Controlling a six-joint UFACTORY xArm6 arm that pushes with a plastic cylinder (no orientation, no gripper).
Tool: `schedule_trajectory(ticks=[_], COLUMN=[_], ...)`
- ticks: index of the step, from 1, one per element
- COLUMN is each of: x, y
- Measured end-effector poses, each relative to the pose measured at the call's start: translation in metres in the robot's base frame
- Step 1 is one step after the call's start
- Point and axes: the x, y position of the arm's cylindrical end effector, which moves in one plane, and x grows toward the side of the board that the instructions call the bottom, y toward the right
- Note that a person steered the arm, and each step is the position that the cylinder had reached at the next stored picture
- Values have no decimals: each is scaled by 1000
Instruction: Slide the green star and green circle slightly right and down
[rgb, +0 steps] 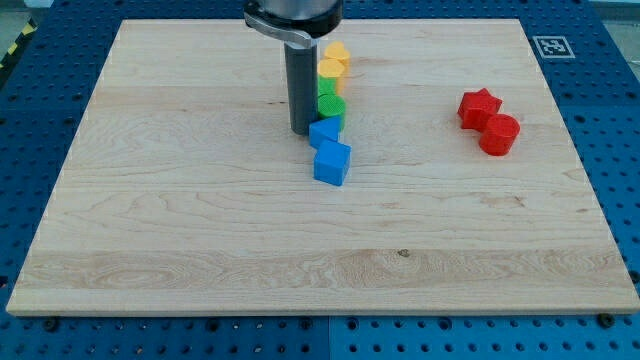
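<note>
A column of blocks stands at the board's upper middle. From the top: two yellow blocks, a green block, a second green ribbed block, then two blue blocks, the upper and the lower. The lower green block is round; the upper one is too much hidden to tell star from circle. My tip is down on the board just left of the green blocks and touching or nearly touching the upper blue block's left side. The rod hides part of the green blocks' left edges.
A red star and a red round block sit together at the view's right. The wooden board is bordered by a blue perforated table. A marker tag is at the top right corner.
</note>
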Motion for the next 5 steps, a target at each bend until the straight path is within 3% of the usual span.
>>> schedule_trajectory(ticks=[3, 5], x=[-11, -63], y=[-22, -47])
